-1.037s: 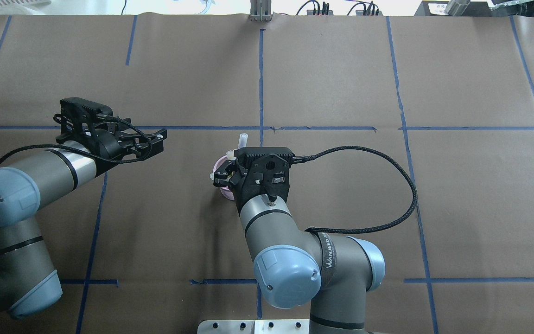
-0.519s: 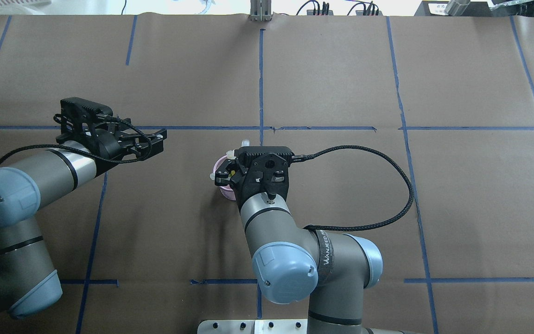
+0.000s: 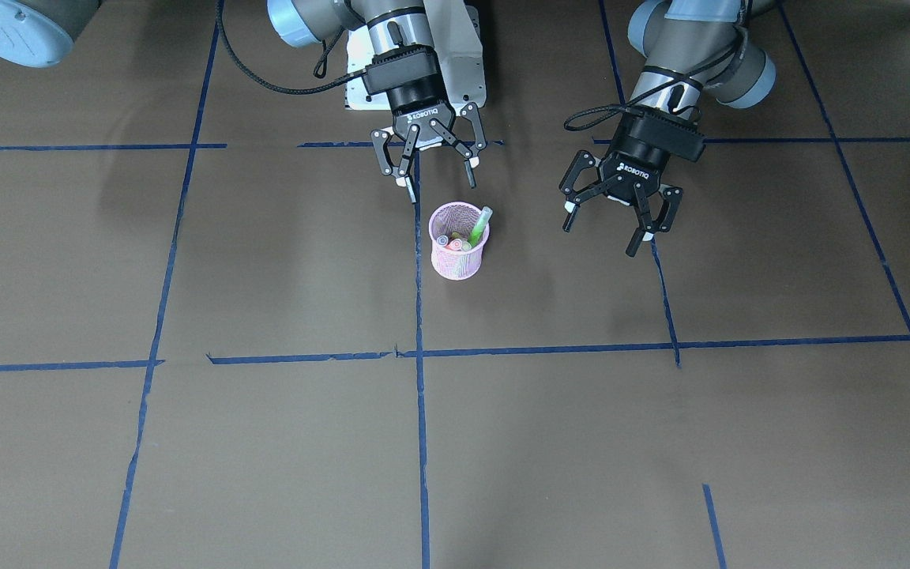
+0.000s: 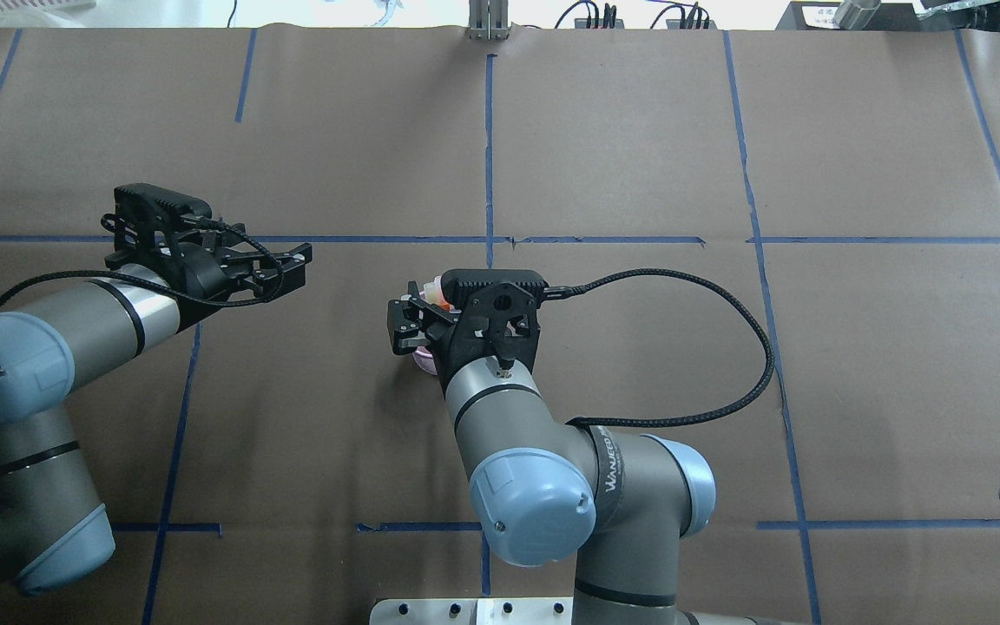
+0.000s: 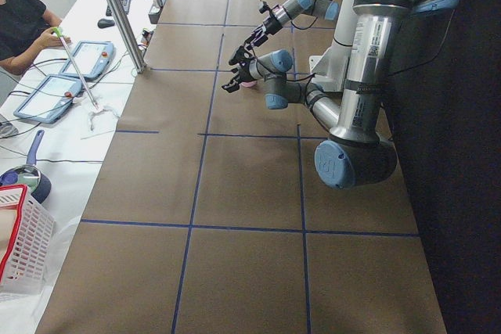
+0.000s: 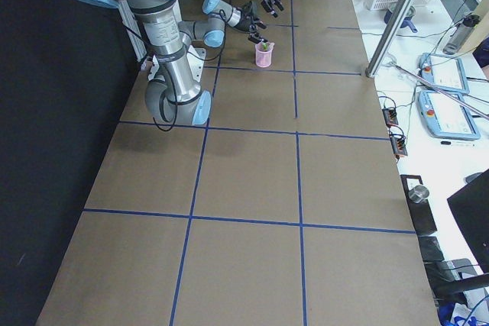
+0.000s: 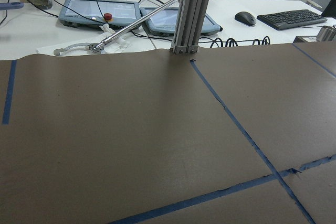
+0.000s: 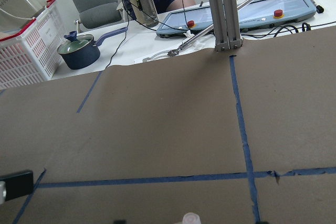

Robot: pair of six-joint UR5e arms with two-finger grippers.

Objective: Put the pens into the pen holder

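Note:
The pink mesh pen holder [image 3: 459,257] stands upright near the table's middle. The green pen [image 3: 480,225], orange pen [image 3: 456,244] and purple pen [image 3: 442,239] stand inside it, the green one leaning toward the rim. My right gripper [image 3: 441,188] hangs open and empty just above and behind the cup. In the overhead view it [image 4: 398,328] covers most of the cup [image 4: 423,361]. My left gripper [image 3: 611,233] is open and empty, hovering off to the cup's side, and it also shows in the overhead view [image 4: 292,263].
Brown paper with blue tape lines [image 3: 415,352] covers the table. A metal post [image 4: 488,24] stands at the far edge. Tablets [image 8: 241,17], a dark pot [image 8: 79,51] and a white basket [image 8: 26,40] sit on the operators' bench beyond.
The pen whose whitish cap stuck up beside the right gripper has sunk into the cup. The right gripper's fingers have spread open. The left arm has not moved.

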